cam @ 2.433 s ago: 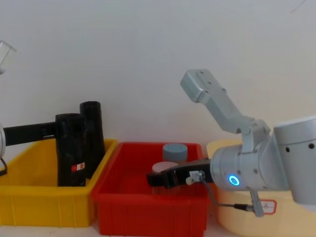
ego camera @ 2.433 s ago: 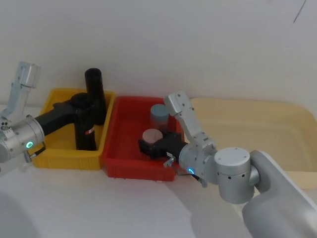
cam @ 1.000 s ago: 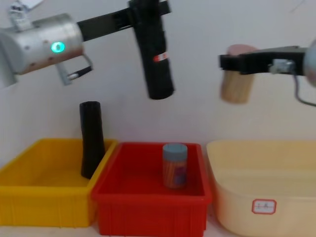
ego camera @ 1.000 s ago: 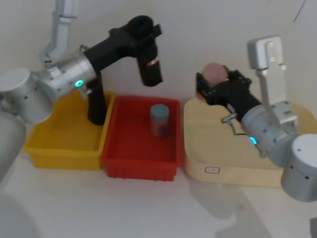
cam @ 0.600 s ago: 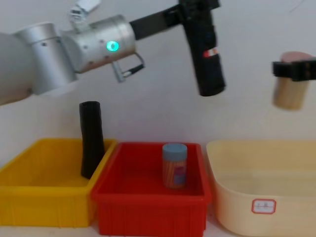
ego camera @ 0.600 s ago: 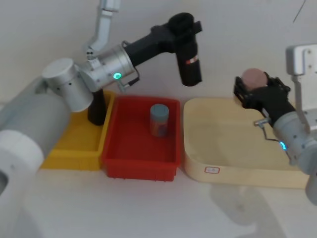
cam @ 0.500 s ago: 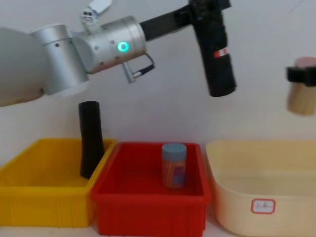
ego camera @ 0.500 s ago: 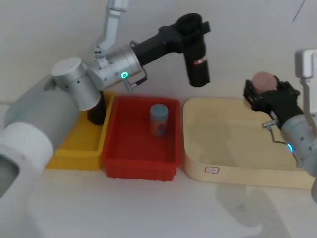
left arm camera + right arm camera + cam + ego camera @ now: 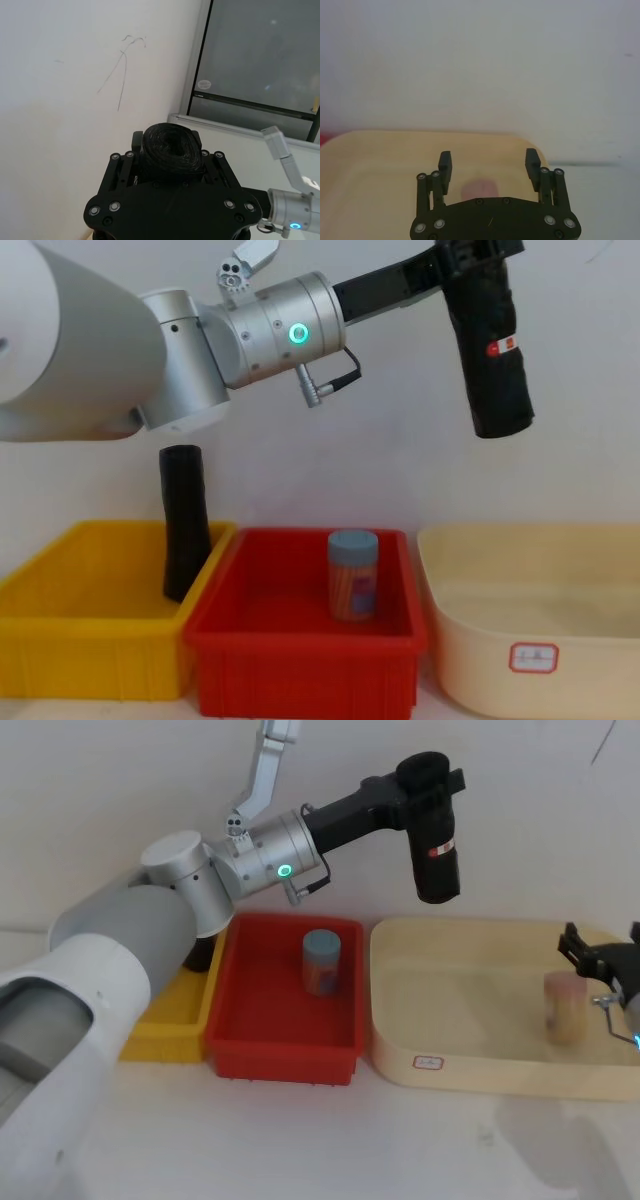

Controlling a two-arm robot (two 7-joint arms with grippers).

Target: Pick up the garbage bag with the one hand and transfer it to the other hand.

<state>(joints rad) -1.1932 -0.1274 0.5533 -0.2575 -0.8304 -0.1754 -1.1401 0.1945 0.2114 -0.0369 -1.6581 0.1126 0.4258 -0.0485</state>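
The garbage bag (image 9: 433, 835), a black roll with a small red-and-white label, hangs nearly upright in the air, high above where the red bin meets the beige tub. My left gripper (image 9: 428, 778), on the green-lit arm, is shut on its upper end. The chest view shows the garbage bag (image 9: 493, 350) over the tub's left side, and the left wrist view shows the roll's end (image 9: 171, 152) between the fingers. My right gripper (image 9: 490, 164) stands open low over the tub, right above a pink-topped jar (image 9: 563, 1008) that is falling into it.
A yellow bin (image 9: 175, 1020) on the left holds a plain black roll (image 9: 183, 530) leaning upright. A blue-lidded jar (image 9: 321, 963) stands in the red bin (image 9: 280, 1055) in the middle. On the right lies the beige tub (image 9: 530, 655).
My left arm swung the garbage bag farther right and a little higher. My right gripper moved up and across to the tub, opened and let the pink-topped jar fall in.
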